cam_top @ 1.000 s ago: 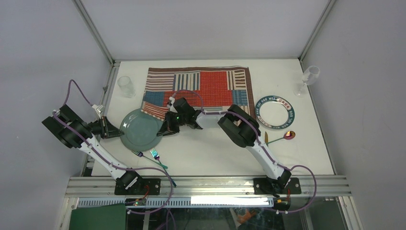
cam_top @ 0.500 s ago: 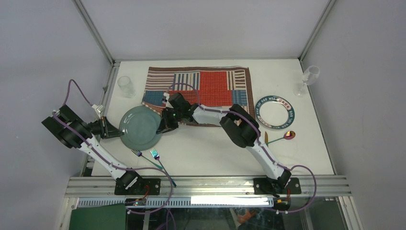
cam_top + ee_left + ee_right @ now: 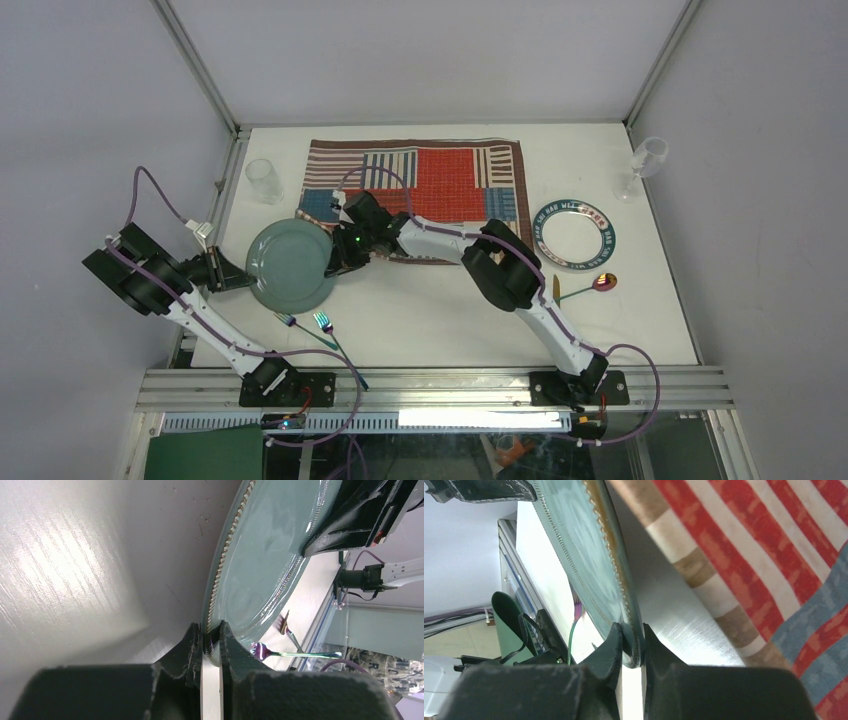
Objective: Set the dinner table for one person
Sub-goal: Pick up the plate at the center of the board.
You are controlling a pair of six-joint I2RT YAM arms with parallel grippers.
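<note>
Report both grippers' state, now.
Left gripper: shut on the rim of the green plate.
Right gripper: shut on the same plate's opposite rim.

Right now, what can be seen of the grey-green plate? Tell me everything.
The plate is round, glossy grey-green, glazed-looking, with a beaded rim and a beaded inner ring. It is over the dinner table's left part, by the placemat's near-left corner. The left end effector pinches its left rim, the right end effector its right. Resting or lifted, I cannot tell.
</note>
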